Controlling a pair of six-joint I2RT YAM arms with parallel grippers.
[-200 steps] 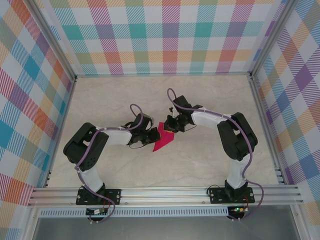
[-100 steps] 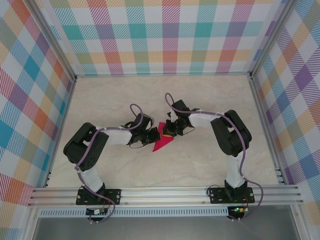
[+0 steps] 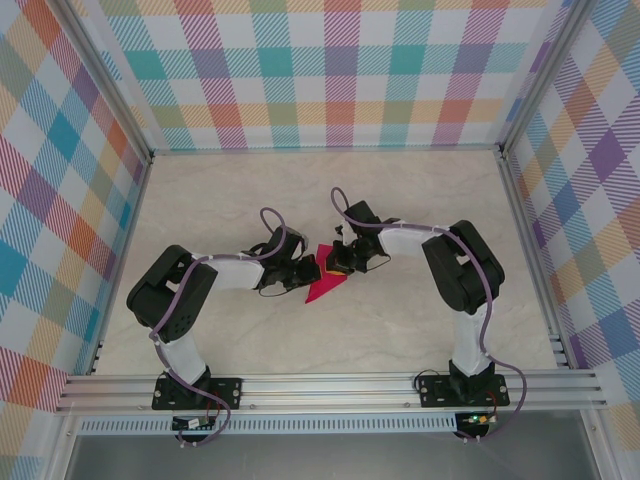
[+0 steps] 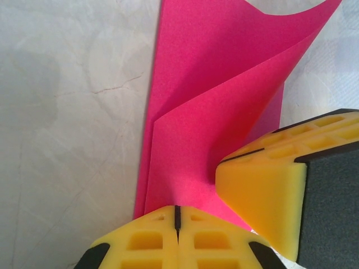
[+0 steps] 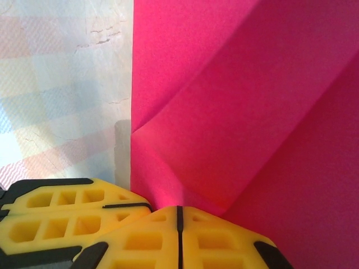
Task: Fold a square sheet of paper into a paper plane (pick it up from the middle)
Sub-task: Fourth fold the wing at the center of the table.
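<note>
Looking down from the top external camera, we log the left gripper (image 3: pixel 308 272) and the right gripper (image 3: pixel 337 258) meeting tip to tip near the middle of the table (image 3: pixel 420 200). The square sheet of paper (image 3: pixel 326 287), magenta and partly folded, spreads toward the near side from their tips. One small corner shows on the far side. From up here we cannot tell how the jaws stand.

Left wrist view: we see the left gripper (image 4: pixel 176 216) with its two yellow fingers pressed together, a thin seam between them and the paper (image 4: pixel 213 101) pinched there. The sheet rises away in creased layers, its far edge curling. From the right gripper, one yellow finger (image 4: pixel 261 196) touches the paper at lower right.

Right wrist view: we note the right gripper (image 5: pixel 179 216) likewise clamped on the paper (image 5: pixel 252 112), with diagonal creases running from the pinch. One yellow finger (image 5: pixel 61 207) of the left gripper sits just beside it, lower left. Pale marbled table (image 5: pixel 61 84) shows left of the sheet.
</note>
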